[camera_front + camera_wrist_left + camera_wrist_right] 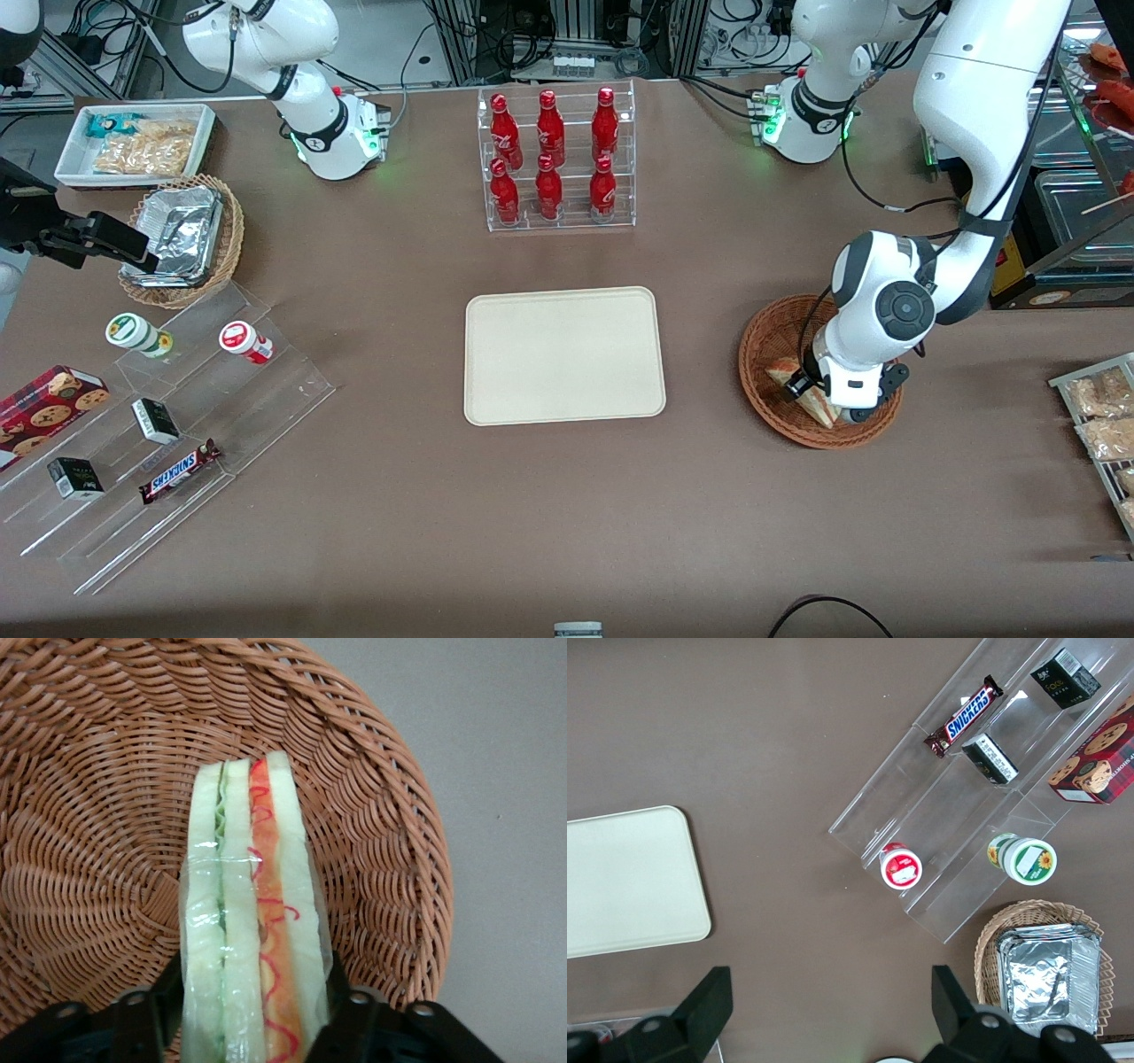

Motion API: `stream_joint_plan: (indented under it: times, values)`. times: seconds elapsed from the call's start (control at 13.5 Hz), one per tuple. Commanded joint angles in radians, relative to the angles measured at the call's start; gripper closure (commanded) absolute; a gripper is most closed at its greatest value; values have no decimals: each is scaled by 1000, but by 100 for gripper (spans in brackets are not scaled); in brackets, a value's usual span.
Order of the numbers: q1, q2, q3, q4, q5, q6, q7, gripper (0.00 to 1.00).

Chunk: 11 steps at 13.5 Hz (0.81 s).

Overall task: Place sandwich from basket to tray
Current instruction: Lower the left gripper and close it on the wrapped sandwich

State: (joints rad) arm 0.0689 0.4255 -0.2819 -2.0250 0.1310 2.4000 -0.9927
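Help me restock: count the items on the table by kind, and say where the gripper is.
Red bottles: 6
Wicker baskets: 2
Sandwiches: 1
Trays: 1
Total: 10
The gripper is down in the basket, shut on the sandwich.

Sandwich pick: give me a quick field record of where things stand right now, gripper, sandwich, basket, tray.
gripper: down in the basket, one finger on each side of the sandwich
fingers: pressed against the sandwich's wrap, shut on it
sandwich: wrapped wedge, standing on edge, in the basket, not yet lifted clear
basket: reddish-brown wicker, toward the working arm's end of the table
tray: cream, nothing on it, mid-table beside the basket
task state: grasp made, transfer to tray not yet done
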Motion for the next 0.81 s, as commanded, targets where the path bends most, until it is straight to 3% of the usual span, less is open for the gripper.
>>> stream_joint_plan:
  times: [0.0, 0.44, 0.74]
  values:
    - [-1, -27, 4, 12, 18, -27, 11, 94]
    - [-7, -157, -3, 104, 30, -308, 141, 95]
    - [-61, -122, -120, 365, 15, -623, 109, 95]
